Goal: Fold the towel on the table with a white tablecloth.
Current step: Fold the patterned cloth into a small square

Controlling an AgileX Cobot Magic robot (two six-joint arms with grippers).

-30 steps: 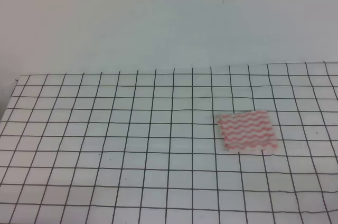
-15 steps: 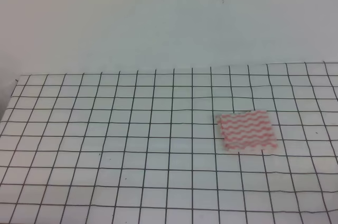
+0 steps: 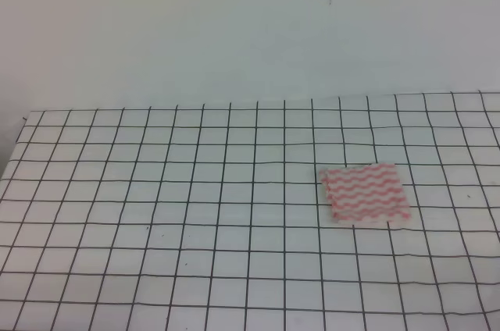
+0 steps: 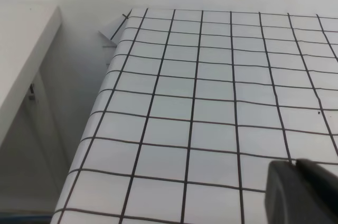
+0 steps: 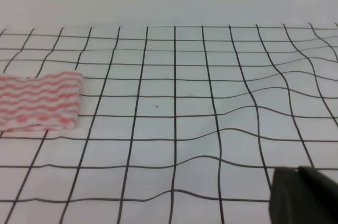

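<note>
The towel point(image 3: 366, 194), striped pink-red and white, lies flat as a small layered rectangle right of centre on the white tablecloth point(image 3: 195, 190) that covers the table. The right wrist view shows the towel point(image 5: 39, 101) at the far left, with a doubled edge. Neither gripper appears in the exterior high view. Only dark fingertips show in the lower right corner of each wrist view: my left gripper point(image 4: 297, 164) over bare grid near the table's left edge, and my right gripper point(image 5: 299, 170) well to the right of the towel. Both look shut, with nothing held.
The tablecloth point(image 5: 222, 102) ripples in low wrinkles to the right of the towel. The table's left edge point(image 4: 87, 134) drops off beside a white board point(image 4: 21, 55). A plain white wall point(image 3: 234, 26) stands behind the table.
</note>
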